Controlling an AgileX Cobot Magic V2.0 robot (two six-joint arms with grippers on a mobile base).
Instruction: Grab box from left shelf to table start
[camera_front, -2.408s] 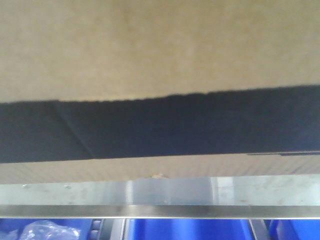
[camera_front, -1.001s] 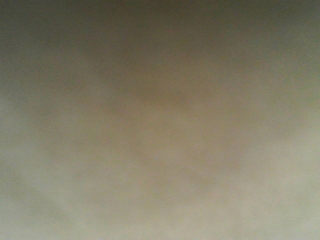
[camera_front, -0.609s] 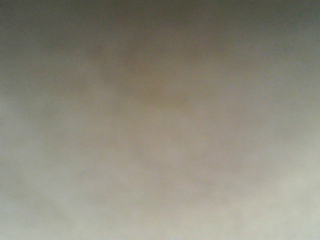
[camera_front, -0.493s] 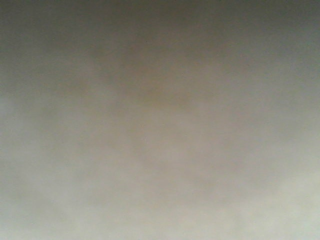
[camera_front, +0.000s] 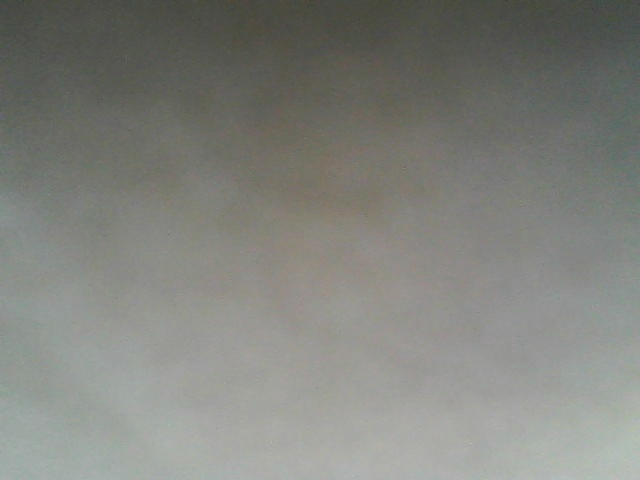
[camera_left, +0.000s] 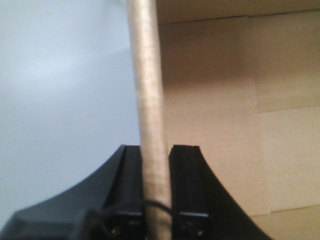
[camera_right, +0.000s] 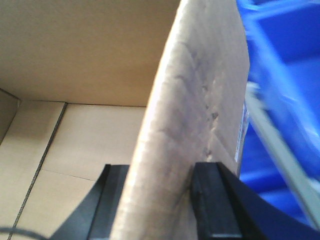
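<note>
The tan cardboard box (camera_front: 320, 250) fills the whole front view as a blurred grey-tan surface, very close to the lens. In the left wrist view my left gripper (camera_left: 155, 165) is shut on the box's upright wall edge (camera_left: 147, 80), one black finger on each side; the box's inside (camera_left: 235, 110) lies to the right. In the right wrist view my right gripper (camera_right: 165, 185) is shut on the opposite wall flap (camera_right: 200, 95), with the box's inside floor (camera_right: 65, 145) to the left. The shelf's silver rail shows at the right of the right wrist view.
Blue plastic bins (camera_right: 285, 75) stand just outside the box wall at the right of the right wrist view. A plain pale surface (camera_left: 60, 100) lies to the left of the box wall in the left wrist view.
Earlier the front view showed the box's black panel above the silver shelf rail and blue bins. The box has since come right up to the lens; the view has turned greyer.
</note>
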